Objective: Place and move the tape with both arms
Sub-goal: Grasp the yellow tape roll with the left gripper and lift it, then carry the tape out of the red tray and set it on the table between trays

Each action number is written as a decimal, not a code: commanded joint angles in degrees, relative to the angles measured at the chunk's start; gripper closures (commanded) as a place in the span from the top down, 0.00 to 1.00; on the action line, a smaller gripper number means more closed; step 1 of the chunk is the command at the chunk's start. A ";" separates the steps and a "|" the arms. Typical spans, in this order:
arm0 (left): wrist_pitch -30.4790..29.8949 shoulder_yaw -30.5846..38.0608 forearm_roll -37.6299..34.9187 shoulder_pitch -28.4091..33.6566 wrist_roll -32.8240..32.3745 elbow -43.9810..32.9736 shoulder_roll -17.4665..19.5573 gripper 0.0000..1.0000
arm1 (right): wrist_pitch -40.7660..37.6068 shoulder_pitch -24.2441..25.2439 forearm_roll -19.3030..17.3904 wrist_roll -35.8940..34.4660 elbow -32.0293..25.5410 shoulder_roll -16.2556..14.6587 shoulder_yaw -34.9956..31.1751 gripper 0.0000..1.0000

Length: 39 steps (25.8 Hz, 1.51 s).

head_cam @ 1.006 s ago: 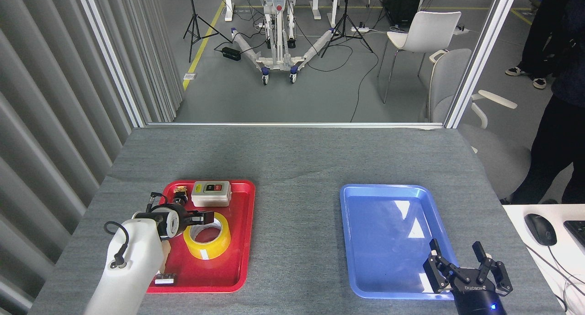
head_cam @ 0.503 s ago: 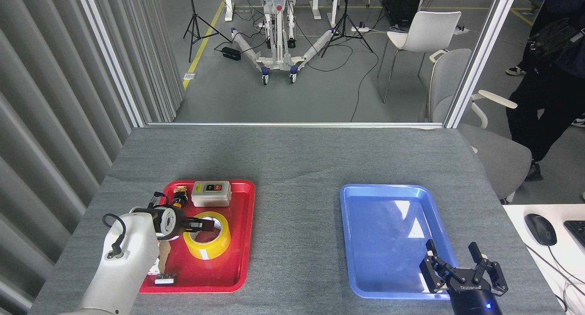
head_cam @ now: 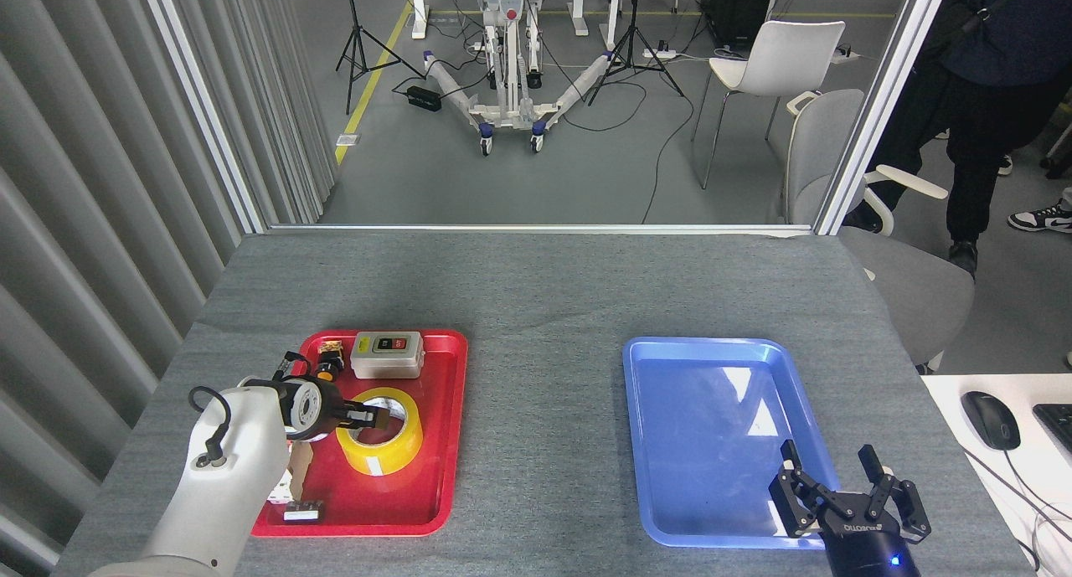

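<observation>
Tape (head_cam: 379, 431) lies flat in the red tray (head_cam: 435, 443), hole upward, just to the right of the left gripper (head_cam: 366, 414). That gripper's 2 fingers reach over the roll's near-left wall and core; whether they pinch it I cannot tell. The right gripper (head_cam: 849, 486) hangs spread over the blue tray's (head_cam: 670, 393) near corner, well apart, so the left arm is nearer.

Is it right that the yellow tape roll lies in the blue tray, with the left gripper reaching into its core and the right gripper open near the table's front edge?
Not quite. The head view shows the tape in the red tray; the blue tray holds nothing. The rest stands: left gripper at the core, right gripper open at the front.
</observation>
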 commanded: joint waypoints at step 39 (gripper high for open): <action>6.14 6.94 25.71 1.13 11.24 -7.71 1.34 0.02 | 0.17 0.00 -0.35 -0.10 -0.01 -1.15 0.59 1.00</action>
